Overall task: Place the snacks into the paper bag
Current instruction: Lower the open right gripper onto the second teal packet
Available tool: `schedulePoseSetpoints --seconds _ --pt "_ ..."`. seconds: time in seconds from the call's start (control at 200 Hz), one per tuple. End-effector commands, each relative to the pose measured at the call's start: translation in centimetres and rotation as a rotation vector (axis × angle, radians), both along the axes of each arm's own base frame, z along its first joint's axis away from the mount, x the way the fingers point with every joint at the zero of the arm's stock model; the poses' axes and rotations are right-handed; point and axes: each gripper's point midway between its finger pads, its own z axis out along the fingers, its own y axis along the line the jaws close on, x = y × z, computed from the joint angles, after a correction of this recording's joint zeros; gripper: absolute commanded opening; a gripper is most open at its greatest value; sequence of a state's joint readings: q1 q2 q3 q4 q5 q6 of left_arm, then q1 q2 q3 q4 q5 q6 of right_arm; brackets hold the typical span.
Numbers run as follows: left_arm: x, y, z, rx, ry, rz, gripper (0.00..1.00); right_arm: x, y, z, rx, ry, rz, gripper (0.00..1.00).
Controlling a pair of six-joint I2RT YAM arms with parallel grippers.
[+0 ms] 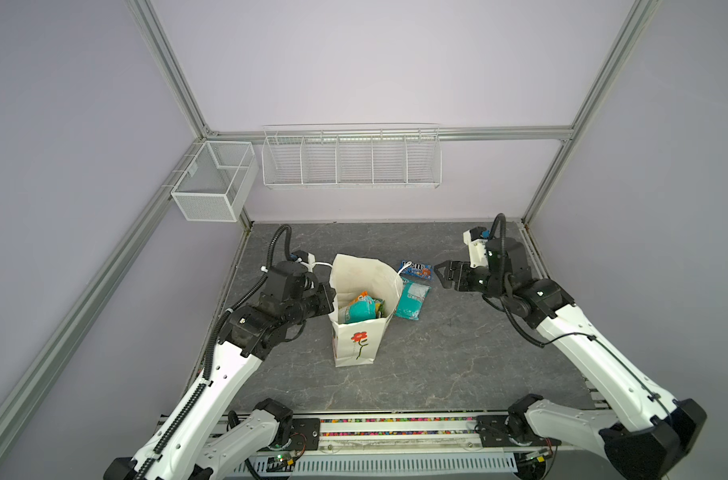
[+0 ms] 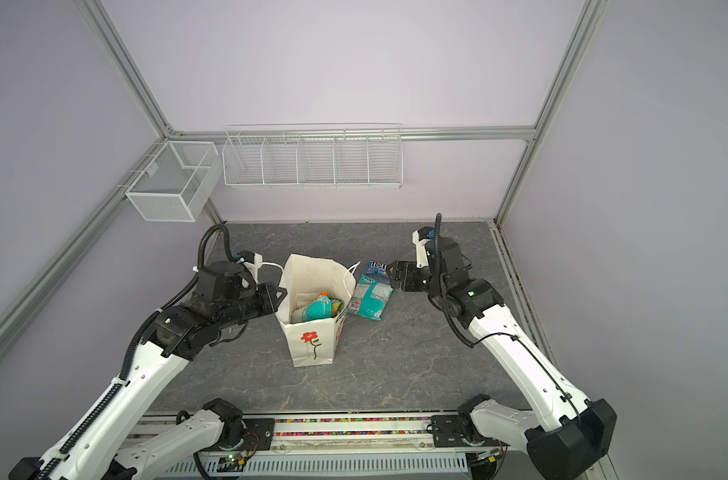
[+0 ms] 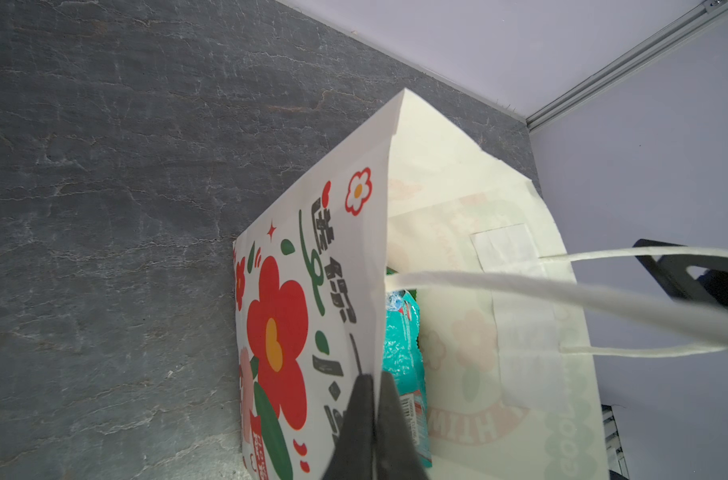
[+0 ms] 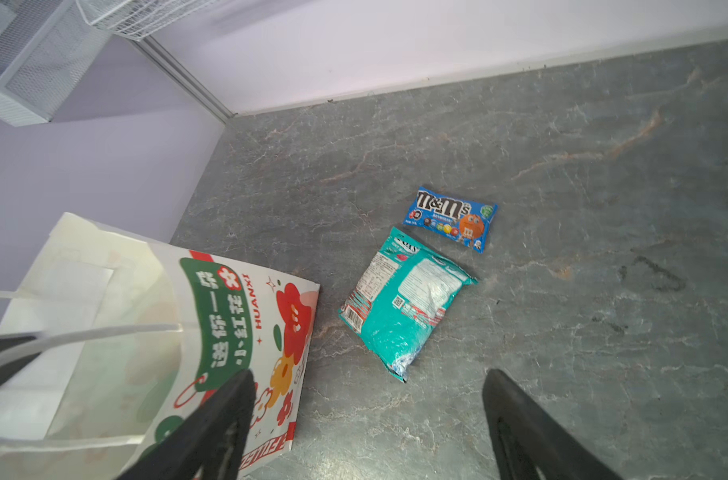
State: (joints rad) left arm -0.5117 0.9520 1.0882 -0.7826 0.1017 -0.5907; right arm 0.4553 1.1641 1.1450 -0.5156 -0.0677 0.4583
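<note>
The paper bag (image 1: 356, 340), white with a red flower on its front, stands upright and open-mouthed near the middle of the counter (image 1: 457, 353), its cord handles splayed to either side. Inside sit a teal packet (image 1: 360, 311), an orange packet (image 2: 324, 296) and a yellow-green packet (image 2: 337, 306), crumpled together. A second teal bag (image 1: 412, 300) lies flat, label side up, just beside the paper bag's right wall. The blue M&M's pack (image 1: 415, 269) lies flat close behind it, toward the counter's back edge.

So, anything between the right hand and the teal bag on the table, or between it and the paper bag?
Nothing visible blocks the right hand from the teal bag. The paper bag's cord handle stands at the rim facing that packet and might snag it.
</note>
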Motion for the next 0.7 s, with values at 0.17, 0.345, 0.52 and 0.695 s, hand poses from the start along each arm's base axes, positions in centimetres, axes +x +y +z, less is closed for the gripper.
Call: schedulePoseSetpoints --seconds 0.17,0.345,0.52,0.695 --pt "0.5 -0.2 1.3 -0.022 -0.063 0.004 0.0 1.0 0.4 -2.8 0.162 0.122 0.018 0.89" --pt "0.5 -0.2 1.2 -0.022 -0.06 0.003 0.0 1.8 0.4 -4.9 0.212 0.183 0.017 0.89" --pt "0.5 -0.2 1.1 -0.02 -0.059 0.003 0.0 2.6 0.5 -7.0 0.286 0.266 0.011 0.91" --pt "0.6 -0.2 0.9 -0.015 -0.056 0.004 0.0 3.2 0.4 -9.0 0.323 0.325 -0.002 0.92"
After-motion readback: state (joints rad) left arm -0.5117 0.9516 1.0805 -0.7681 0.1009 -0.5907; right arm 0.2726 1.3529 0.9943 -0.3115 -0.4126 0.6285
